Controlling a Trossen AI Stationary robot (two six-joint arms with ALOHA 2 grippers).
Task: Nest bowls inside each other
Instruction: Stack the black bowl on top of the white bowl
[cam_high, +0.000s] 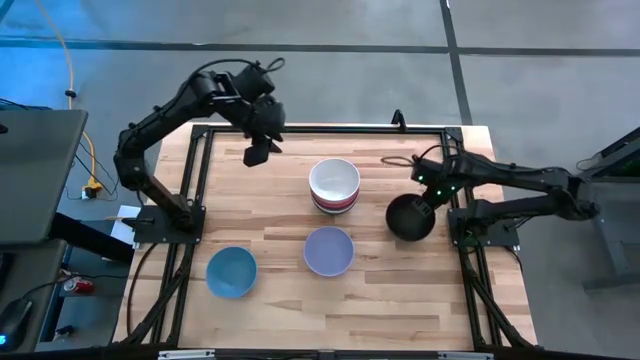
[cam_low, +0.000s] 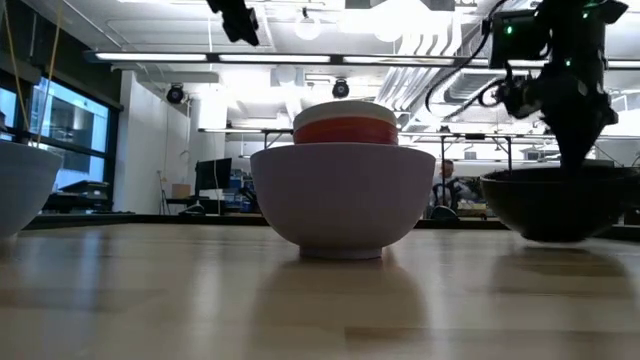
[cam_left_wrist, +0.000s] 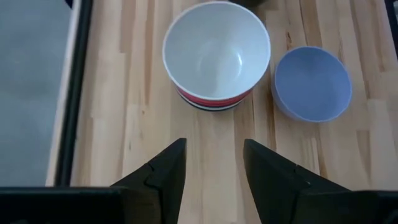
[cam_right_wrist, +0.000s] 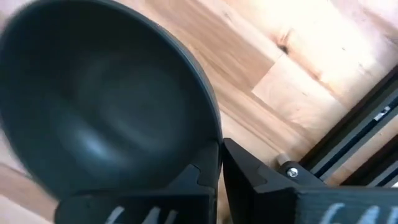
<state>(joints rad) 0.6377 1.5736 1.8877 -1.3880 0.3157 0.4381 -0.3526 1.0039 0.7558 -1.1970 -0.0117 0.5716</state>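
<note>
A stack of bowls (cam_high: 334, 185) stands mid-table, white on top with red and black rims showing beneath (cam_left_wrist: 214, 99). A lavender bowl (cam_high: 328, 250) sits just nearer and a blue bowl (cam_high: 231, 271) rests near the front left. At the right, a black bowl (cam_high: 411, 218) is held by my right gripper (cam_high: 427, 197), which is shut on it. My left gripper (cam_high: 258, 150) hangs open, high over the far left of the table, and touches nothing. In the low view the lavender bowl (cam_low: 343, 200) stands in front of the stack (cam_low: 345, 125). My right gripper holds the black bowl by its rim (cam_right_wrist: 214, 140) on the side toward the table's right edge. One finger (cam_right_wrist: 202, 180) is inside the bowl and one (cam_right_wrist: 249, 168) outside, coming from above. The bowl (cam_low: 560, 200) stays upright and low; whether its base touches the table I cannot tell.
A black metal frame (cam_high: 196, 180) runs along the table's left, right and far sides. Bare wood lies between the blue bowl and the stack and along the near edge. The room behind shows in the low view.
</note>
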